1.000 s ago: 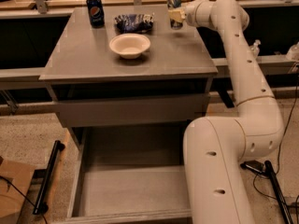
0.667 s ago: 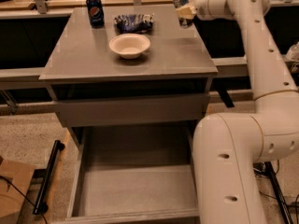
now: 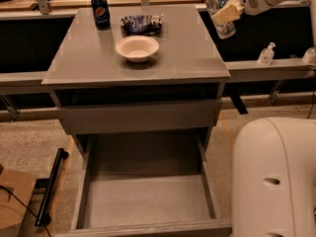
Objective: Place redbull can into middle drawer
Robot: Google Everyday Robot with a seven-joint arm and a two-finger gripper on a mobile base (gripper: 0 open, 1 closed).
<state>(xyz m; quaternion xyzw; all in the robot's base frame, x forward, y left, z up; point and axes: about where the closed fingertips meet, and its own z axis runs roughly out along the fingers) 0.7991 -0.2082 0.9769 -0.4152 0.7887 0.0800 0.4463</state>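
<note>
Holding the redbull can [image 3: 225, 29] tight in the end effector [image 3: 223, 15], tipped a little, up in the air just off the back right corner of the counter [image 3: 187, 58]. Standing wide open below the counter front, the middle drawer [image 3: 148, 201]. On the counter, a Pepsi can [image 3: 100, 11], a white bowl [image 3: 137, 47] and a crinkly bag [image 3: 141, 23].

My claw [image 3: 225, 13], holding the redbull can [image 3: 218, 4] beside the cabinet's [image 3: 89, 58] right edge, is in a test lab: sanitizer bottle [image 3: 266, 54] on the ledge [image 3: 281, 67] below it, cardboard [image 3: 15, 209] on speckled floor [image 3: 29, 137] far lower left.
</note>
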